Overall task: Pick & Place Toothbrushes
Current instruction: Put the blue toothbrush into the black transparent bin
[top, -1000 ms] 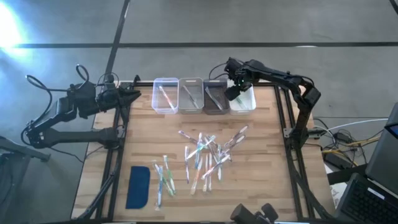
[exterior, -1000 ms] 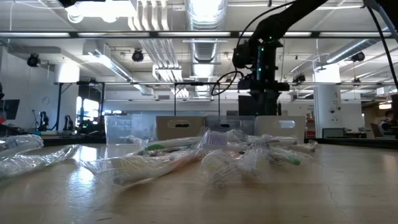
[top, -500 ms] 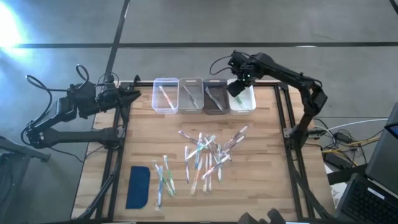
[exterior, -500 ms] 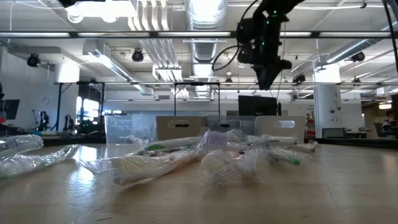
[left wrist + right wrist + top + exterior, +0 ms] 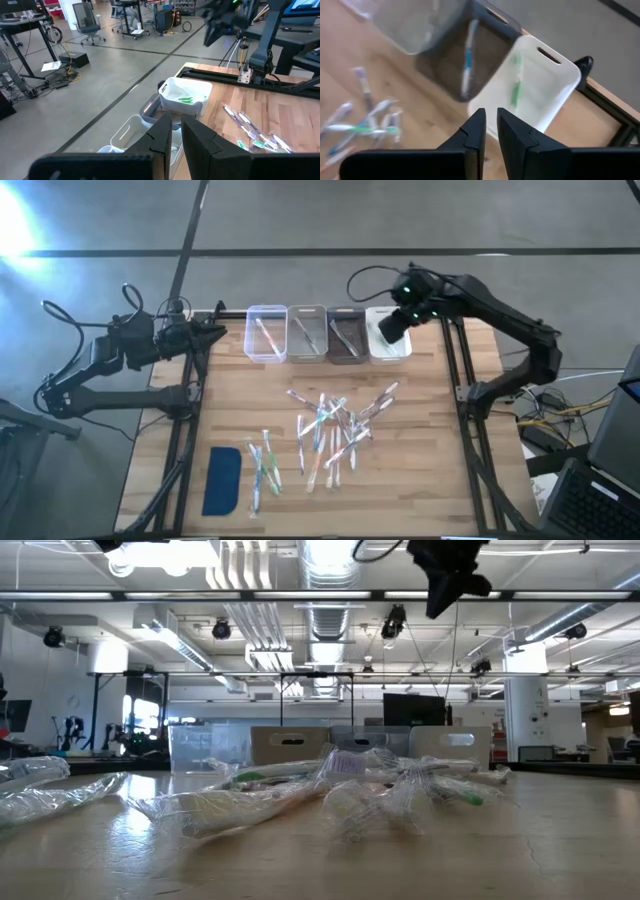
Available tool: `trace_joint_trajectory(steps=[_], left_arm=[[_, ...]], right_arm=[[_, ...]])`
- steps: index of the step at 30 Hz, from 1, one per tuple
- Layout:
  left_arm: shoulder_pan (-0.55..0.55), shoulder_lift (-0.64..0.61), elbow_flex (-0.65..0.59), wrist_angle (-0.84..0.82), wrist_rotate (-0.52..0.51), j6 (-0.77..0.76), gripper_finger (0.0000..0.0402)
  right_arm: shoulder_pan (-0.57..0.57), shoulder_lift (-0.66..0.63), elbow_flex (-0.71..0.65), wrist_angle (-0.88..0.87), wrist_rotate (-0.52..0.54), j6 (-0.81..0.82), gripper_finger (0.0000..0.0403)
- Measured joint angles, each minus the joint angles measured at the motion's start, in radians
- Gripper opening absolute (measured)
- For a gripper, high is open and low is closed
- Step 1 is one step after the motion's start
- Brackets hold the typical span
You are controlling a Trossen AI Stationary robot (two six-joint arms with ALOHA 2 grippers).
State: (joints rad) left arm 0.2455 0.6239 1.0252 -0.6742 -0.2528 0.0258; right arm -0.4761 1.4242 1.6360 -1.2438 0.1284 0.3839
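No writing is readable on the toothbrushes (image 5: 330, 430) or bins (image 5: 327, 333).

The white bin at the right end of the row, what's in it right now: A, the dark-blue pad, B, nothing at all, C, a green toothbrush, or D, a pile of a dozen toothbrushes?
C: the right wrist view shows a single green toothbrush lying inside the white bin, and the left wrist view shows green in it too.
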Motion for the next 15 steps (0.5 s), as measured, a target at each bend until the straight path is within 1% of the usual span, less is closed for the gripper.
trace_joint_trajectory(steps=[7,15], left_arm=[[0.0,0.0,0.0,0.0,0.0,0.0,0.0046],[0.0,0.0,0.0,0.029,0.0,0.0,0.0046]], right_arm=[[0.122,-0.134,-0.035,-0.001,0.001,0.008,0.0026],[0.241,-0.218,-0.037,0.0,0.002,0.004,0.0009]])
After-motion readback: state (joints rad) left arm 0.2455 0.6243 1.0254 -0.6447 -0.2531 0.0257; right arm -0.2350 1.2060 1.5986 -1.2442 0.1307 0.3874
